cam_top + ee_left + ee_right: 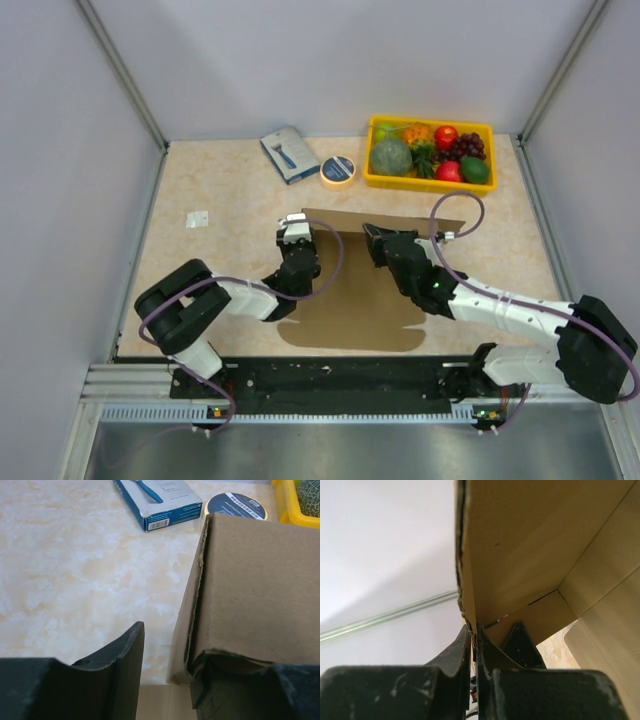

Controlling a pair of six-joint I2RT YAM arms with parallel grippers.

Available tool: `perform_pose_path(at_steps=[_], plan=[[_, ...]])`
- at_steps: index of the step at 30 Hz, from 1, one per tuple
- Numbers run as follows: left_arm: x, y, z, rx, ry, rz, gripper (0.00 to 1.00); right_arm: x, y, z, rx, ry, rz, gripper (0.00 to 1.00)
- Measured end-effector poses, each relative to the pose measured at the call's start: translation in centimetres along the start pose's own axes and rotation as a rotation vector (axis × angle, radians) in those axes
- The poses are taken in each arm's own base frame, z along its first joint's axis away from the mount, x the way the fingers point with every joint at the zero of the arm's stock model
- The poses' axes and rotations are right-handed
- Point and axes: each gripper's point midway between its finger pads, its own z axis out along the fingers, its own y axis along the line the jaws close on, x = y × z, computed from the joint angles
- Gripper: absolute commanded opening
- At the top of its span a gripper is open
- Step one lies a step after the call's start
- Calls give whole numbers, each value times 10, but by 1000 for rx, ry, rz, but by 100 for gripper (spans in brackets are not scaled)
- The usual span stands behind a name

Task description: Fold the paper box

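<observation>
The paper box point(370, 300) is a plain brown cardboard sheet lying mid-table, its far part folded up between the two arms. My left gripper point(297, 232) is at the box's far-left corner. In the left wrist view the left gripper point(167, 652) is open: its left finger point(125, 655) stands clear of the raised cardboard wall point(250, 580), which rests against the right finger point(225, 685). My right gripper point(372, 238) is shut on a raised edge of the paper box point(520, 540); in the right wrist view the right gripper point(475, 641) pinches that ragged edge.
A blue-grey packet point(289, 153) and a roll of tape point(338, 170) lie at the back. A yellow tray point(430, 185) of plastic fruit stands back right. A small white scrap point(197, 219) lies at the left. Grey walls close in the table.
</observation>
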Motion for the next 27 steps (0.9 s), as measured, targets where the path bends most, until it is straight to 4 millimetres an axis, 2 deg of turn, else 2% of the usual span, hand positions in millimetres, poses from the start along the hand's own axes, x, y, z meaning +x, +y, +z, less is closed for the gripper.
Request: perform_pose_path(at_steps=[3, 4, 6, 7, 12, 13, 14, 15, 16, 18, 20, 22, 23, 24, 27], plan=[[2, 5, -2, -12, 14, -13, 33, 2, 1, 0, -1, 12, 5, 0], [3, 5, -2, -11, 15, -15, 20, 3, 1, 0, -1, 14, 6, 0], [1, 1, -1, -7, 14, -15, 3, 3, 1, -1, -3, 17, 9, 0], [0, -3, 1, -6, 12, -14, 0, 3, 2, -1, -6, 16, 11, 0], [2, -13, 7, -10, 15, 2, 2, -2, 3, 1, -12, -9, 10, 0], [2, -13, 7, -8, 14, 0, 12, -2, 2, 1, -10, -10, 8, 0], [3, -14, 7, -5, 16, 0, 29, -3, 2, 1, -10, -11, 7, 0], [4, -14, 6, -1, 20, -5, 68, -3, 2, 1, -9, -11, 6, 0], [5, -11, 4, -4, 29, -13, 99, -4, 1, 2, -10, -13, 2, 0], [12, -2, -7, 31, 67, -21, 99, -4, -2, 2, -10, -9, -10, 2], [22, 14, -26, 67, 119, -34, 99, -3, -1, 2, -18, 6, -22, 4], [26, 21, -48, 141, 188, -58, 99, -4, -3, 2, -24, 18, -37, 4], [20, 17, -66, 220, 235, -102, 99, -5, -4, 3, -28, 25, -42, 4], [13, 15, -72, 249, 240, -130, 99, -5, -5, 2, -32, 30, -54, 4], [-23, 5, -104, 415, 248, -250, 99, -7, -3, 0, -43, 40, -79, 4]])
